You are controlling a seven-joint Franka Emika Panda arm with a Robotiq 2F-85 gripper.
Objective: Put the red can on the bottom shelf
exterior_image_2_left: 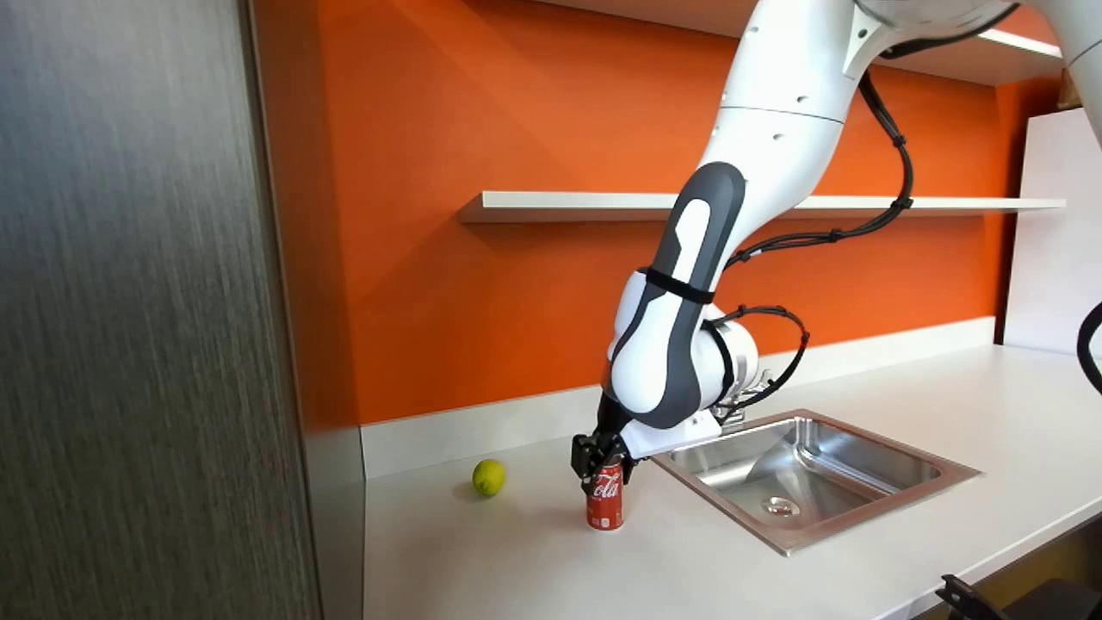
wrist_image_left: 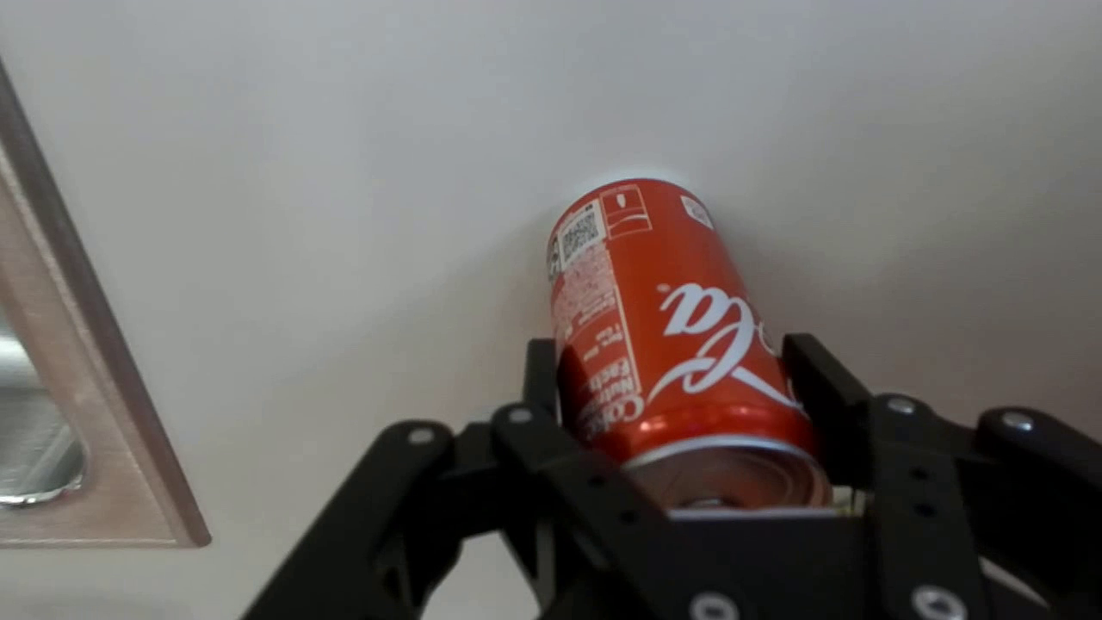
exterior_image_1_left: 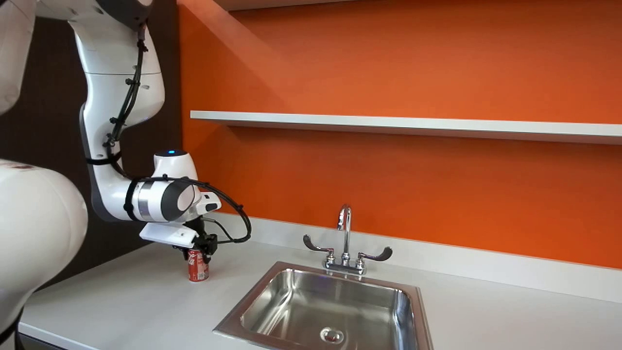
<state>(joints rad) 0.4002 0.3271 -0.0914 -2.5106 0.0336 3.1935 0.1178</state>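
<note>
The can (wrist_image_left: 654, 301), upright, appeared to rest on the surface (exterior_image_2_left: 482, 564); the claw (wrist_image_left: 676, 375) gripped its sides near the top, presumably to leave the base free for placing on the shelf (exterior_image_1_left: 403, 122), higher up.

This looks like a kitchen – there is a shiny metal sink (exterior_image_1_left: 340, 296) set into a pale worktop (exterior_image_1_left: 486, 311), with a tap (exterior_image_1_left: 346, 238) at its back. The long bottom shelf (exterior_image_1_left: 388, 121) sticks out from an orange wall (exterior_image_1_left: 413, 180). Whether it is in a home or an office – I cannot tell.
</note>
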